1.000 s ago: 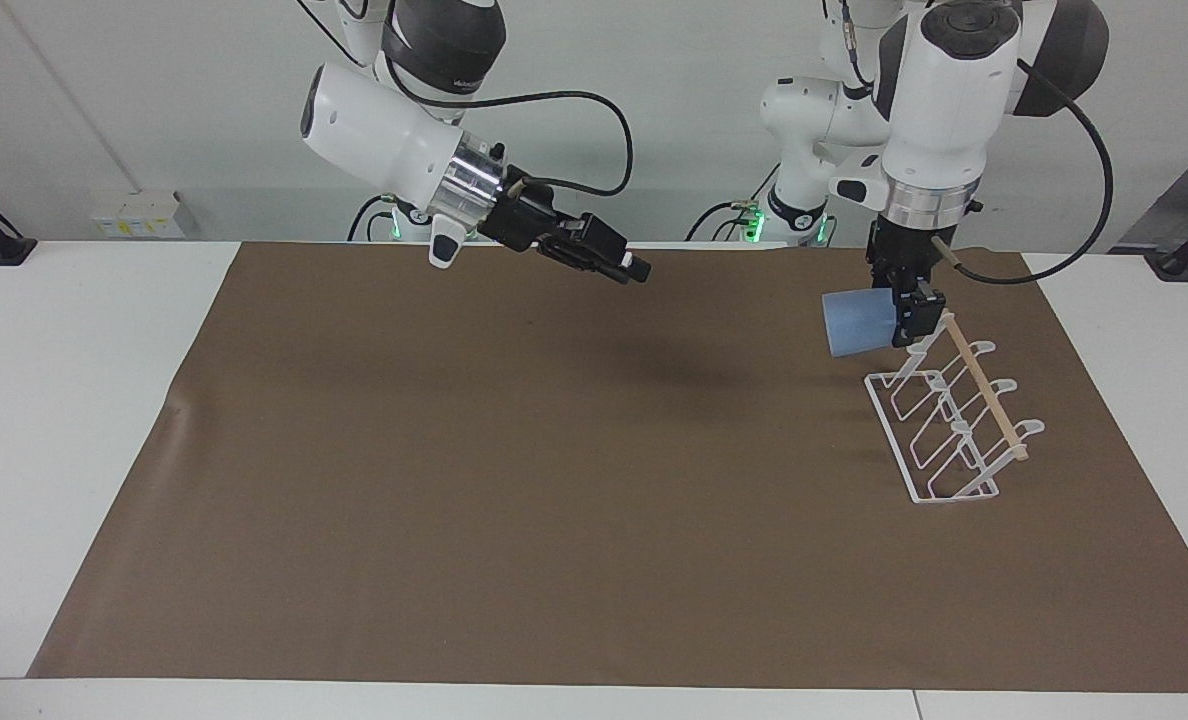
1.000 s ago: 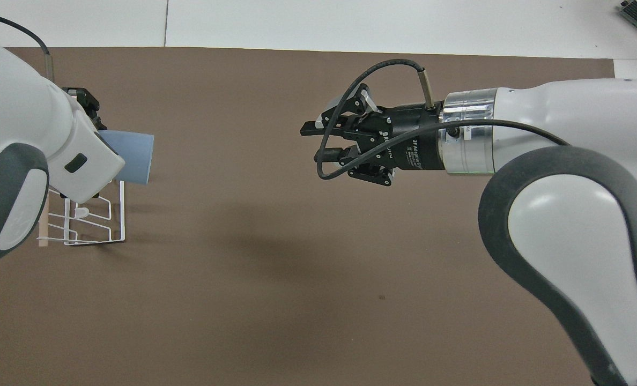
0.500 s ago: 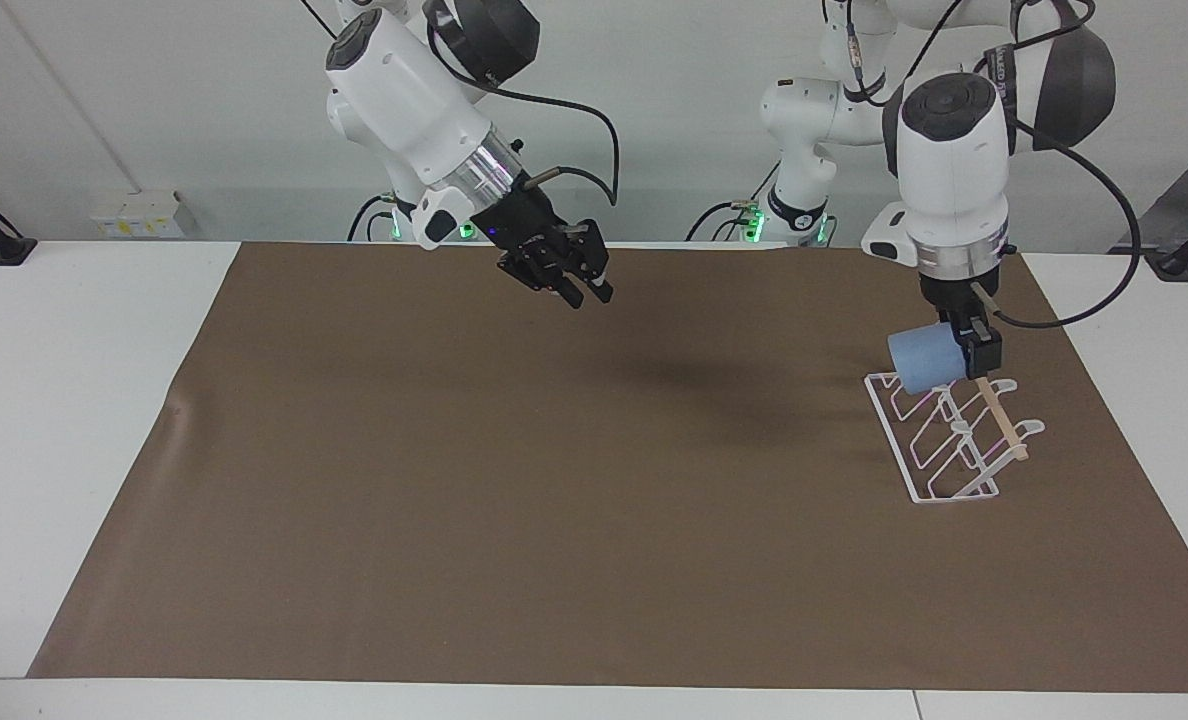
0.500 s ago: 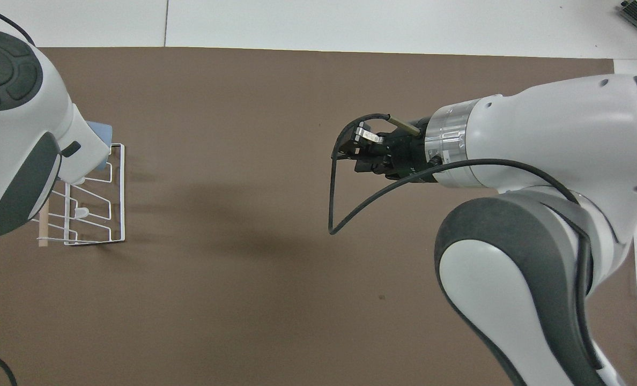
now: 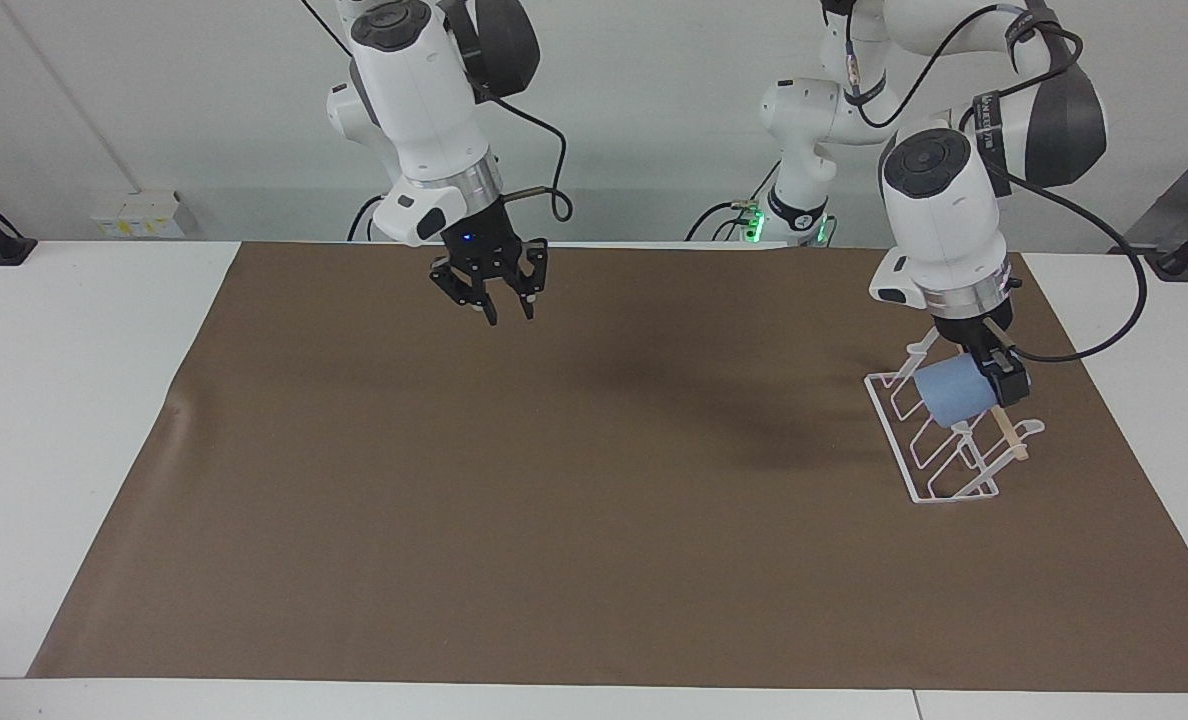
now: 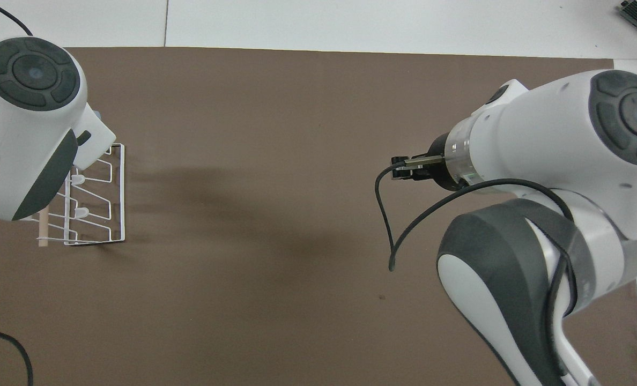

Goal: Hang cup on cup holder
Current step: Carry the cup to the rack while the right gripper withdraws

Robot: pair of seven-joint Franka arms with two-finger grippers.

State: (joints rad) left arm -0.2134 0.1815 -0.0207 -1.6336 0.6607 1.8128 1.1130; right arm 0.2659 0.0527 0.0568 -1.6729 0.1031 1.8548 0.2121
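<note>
1. Spreading across nearly the whole white worktop [image 5: 74, 420] is a brown mat [image 5: 554, 480], and everything of the task sits on it or hangs over it
2. Reaching in from its base, the right arm [image 5: 419, 90] moves with its wrist pointing down over the bare mat, toward its own end of the worktop and well apart from the rack
3. Coming from its base, the left arm [image 5: 939, 200] bends down over the cup holder, and in the overhead view its wrist housing covers the cup completely
4. Standing on the mat toward the left arm's end of the worktop, the cup holder [image 5: 939, 460] is a white wire rack with slanted looped prongs and a light wooden dowel [image 5: 1009, 438] along its top
5. Hanging above the mat, the right gripper [image 5: 499, 305] holds nothing, its two fingers spread apart and pointing straight down
6. Held above the rack's end farther from the robots, the left gripper [image 5: 999, 385] is clenched on the cup
7. Lying tilted on its side in that grasp, the light blue cup [image 5: 949, 392] is close to the upper prongs and the dowel; whether a prong has gone inside it cannot be told
</note>
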